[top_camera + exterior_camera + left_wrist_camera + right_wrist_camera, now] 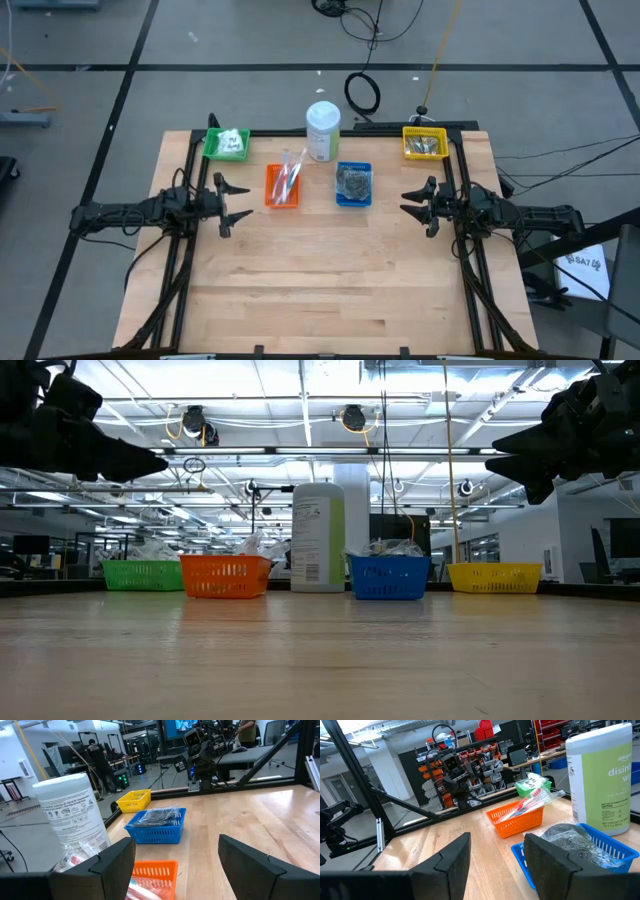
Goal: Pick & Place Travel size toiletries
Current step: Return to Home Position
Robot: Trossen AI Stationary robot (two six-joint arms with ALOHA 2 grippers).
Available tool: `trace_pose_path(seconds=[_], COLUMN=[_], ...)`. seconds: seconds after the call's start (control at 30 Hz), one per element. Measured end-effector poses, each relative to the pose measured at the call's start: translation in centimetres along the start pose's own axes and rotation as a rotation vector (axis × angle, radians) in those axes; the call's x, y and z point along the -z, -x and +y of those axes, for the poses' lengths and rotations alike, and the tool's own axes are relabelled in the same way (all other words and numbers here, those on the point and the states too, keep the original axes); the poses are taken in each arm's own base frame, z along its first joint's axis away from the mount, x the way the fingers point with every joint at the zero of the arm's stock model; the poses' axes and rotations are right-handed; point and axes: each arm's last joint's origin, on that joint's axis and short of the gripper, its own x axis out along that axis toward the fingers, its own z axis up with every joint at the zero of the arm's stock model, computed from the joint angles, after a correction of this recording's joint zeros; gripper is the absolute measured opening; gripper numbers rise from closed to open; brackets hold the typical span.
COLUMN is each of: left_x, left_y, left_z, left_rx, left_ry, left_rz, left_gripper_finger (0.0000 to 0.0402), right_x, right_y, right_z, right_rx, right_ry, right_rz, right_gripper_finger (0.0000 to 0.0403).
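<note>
Four small trays stand in a row at the table's far side. The green tray (227,145) holds a white wad. The orange tray (283,186) holds clear sachets with red and white sticks (532,799). The blue tray (353,184) holds dark items in clear plastic (157,816). The yellow tray (424,143) holds silvery pieces. My left gripper (236,203) is open and empty, above the table just left of the orange tray. My right gripper (416,205) is open and empty, right of the blue tray.
A tall white bottle with a green label (322,131) stands behind and between the orange and blue trays. The wooden table top (330,280) lies bare toward its near edge. Black frame rails run along the table's left and right sides.
</note>
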Motion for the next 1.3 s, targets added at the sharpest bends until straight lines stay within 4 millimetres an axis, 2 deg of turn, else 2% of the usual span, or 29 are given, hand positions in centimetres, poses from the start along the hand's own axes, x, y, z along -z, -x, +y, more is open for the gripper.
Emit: trace_pose_path(seconds=[1.3], left_x=[0.02], left_y=[-0.01], left_z=[-0.01], left_rx=[0.0], left_ry=[0.015], left_rz=[-0.001], left_gripper_finger=[0.028], right_x=[0.01], right_y=[0.0], right_z=[0.0], right_rx=[0.0], right_ry=[0.0], right_rz=[0.0], right_gripper_finger=[0.0174])
